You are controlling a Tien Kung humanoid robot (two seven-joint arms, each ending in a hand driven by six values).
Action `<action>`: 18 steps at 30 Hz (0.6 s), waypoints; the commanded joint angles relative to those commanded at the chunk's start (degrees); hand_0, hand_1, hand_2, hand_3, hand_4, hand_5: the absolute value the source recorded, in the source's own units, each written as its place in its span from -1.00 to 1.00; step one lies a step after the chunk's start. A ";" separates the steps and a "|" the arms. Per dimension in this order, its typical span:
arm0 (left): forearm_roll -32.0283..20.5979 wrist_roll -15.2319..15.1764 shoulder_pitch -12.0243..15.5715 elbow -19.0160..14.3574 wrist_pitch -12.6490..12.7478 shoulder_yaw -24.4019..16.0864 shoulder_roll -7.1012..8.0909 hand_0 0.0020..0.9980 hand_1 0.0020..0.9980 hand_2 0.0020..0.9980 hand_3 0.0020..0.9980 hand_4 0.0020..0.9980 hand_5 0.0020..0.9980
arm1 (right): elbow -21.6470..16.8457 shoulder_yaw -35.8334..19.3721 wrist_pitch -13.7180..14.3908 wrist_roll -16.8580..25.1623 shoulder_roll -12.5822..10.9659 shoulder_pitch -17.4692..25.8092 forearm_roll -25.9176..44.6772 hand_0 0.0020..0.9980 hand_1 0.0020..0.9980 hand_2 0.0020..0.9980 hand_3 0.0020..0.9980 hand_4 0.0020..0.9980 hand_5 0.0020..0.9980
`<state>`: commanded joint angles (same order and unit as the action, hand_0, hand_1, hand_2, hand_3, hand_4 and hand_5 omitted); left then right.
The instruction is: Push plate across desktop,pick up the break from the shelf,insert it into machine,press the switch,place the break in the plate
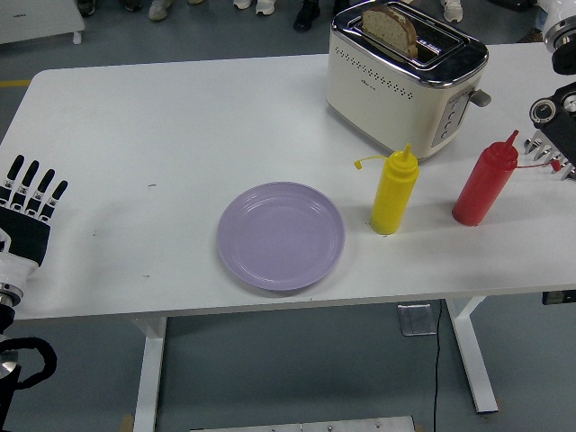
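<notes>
Bread slice, brown and crusty [391, 27], sits in the cream toaster's [396, 85] slot; right hand isn't visible, left hand [27, 216] hovers, open; press the side lever [480, 97] straight down

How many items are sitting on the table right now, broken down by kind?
Squeeze bottles: 2, a yellow bottle and a red bottle
Plates: 1, the purple plate
Toasters: 1, the cream toaster
Bread slices: 1, the bread slice in the toaster's slot
Racks: 1, the metal rack
Total: 6
</notes>
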<state>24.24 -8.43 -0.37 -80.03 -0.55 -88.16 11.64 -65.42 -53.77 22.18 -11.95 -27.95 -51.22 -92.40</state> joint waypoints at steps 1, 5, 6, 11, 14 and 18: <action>0.01 0.00 -0.03 -0.01 0.00 -0.04 0.01 0.62 0.72 0.84 0.73 0.28 1.00 | -1.06 -0.44 -0.95 0.23 -1.11 0.76 -0.14 -0.33 -0.15 0.25 0.17 -0.34 -0.36; 0.03 0.00 -0.16 -0.05 -0.01 -0.13 -0.03 0.62 0.72 0.84 0.73 0.28 1.00 | -4.35 -1.55 -4.76 1.11 -4.98 3.43 -1.05 -0.44 -0.21 0.21 0.11 -0.52 -0.32; 0.03 0.00 -0.18 -0.05 -0.01 -0.15 -0.03 0.62 0.72 0.84 0.73 0.28 1.00 | -5.15 -1.78 -6.02 1.40 -6.06 4.27 -1.38 -0.44 -0.21 0.21 0.11 -0.52 -0.32; 0.04 -0.01 -0.15 -0.02 0.02 -0.35 -0.09 0.62 0.72 0.84 0.73 0.28 1.00 | -7.74 -2.17 -11.73 2.72 -10.01 7.92 -2.38 -0.48 -0.24 0.19 0.10 -0.60 -0.31; 0.04 -0.02 -0.14 0.03 0.03 -0.45 -0.12 0.62 0.72 0.84 0.73 0.28 1.00 | -8.17 -1.77 -14.43 3.32 -11.20 9.42 -2.42 -0.48 -0.24 0.19 0.10 -0.60 -0.31; 0.03 -0.01 -0.23 0.03 0.02 -0.38 -0.16 0.62 0.72 0.84 0.73 0.28 1.00 | -7.93 -0.68 -16.88 4.03 -11.83 10.46 -2.48 -0.48 -0.24 0.19 0.09 -0.63 -0.31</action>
<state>24.27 -8.44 -0.60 -80.00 -0.53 -88.55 11.48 -73.35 -54.44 5.30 -7.92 -39.78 -40.77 -94.88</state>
